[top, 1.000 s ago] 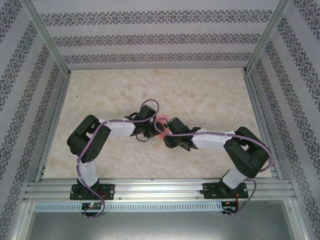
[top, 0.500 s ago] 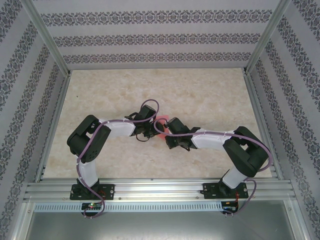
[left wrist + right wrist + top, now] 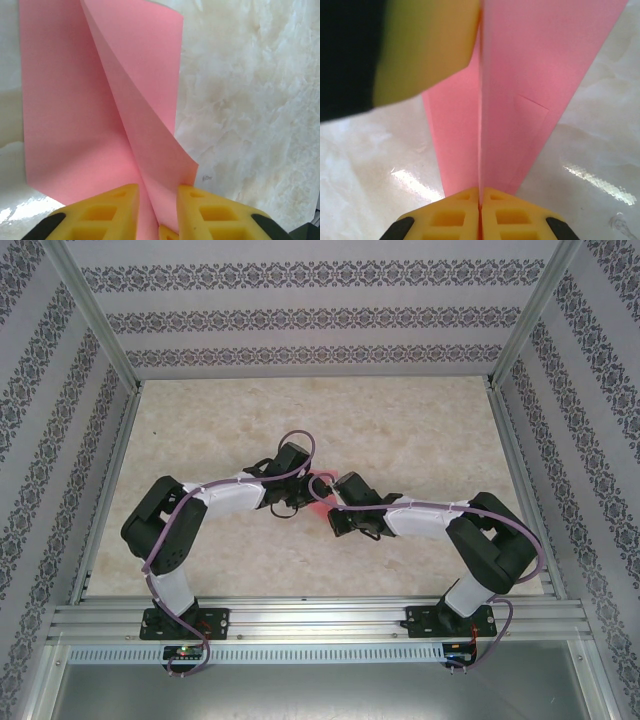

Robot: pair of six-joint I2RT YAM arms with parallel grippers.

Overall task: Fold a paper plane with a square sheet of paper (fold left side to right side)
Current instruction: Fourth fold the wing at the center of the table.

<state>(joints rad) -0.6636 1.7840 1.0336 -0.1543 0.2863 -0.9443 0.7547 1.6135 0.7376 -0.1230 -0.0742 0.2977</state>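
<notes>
Right gripper (image 3: 480, 202) was closed within the last second and found clenched on the square sheet of paper (image 3: 520, 75), at centre of the top view. Left gripper (image 3: 157, 205) was set astride the sheet, not gripping it. Sheet not yet secured for folding.

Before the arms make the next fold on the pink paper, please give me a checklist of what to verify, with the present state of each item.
1. Right end effector shut on the pink paper: ok.
2. Left end effector clamped on the paper: not ok; its fingers stand apart and a raised flap passes between them.
3. Visible paper free of tears: ok.
4. Edges aligned for the crease: cannot tell.
5. Table beside the paper free of obstacles: ok.
</notes>
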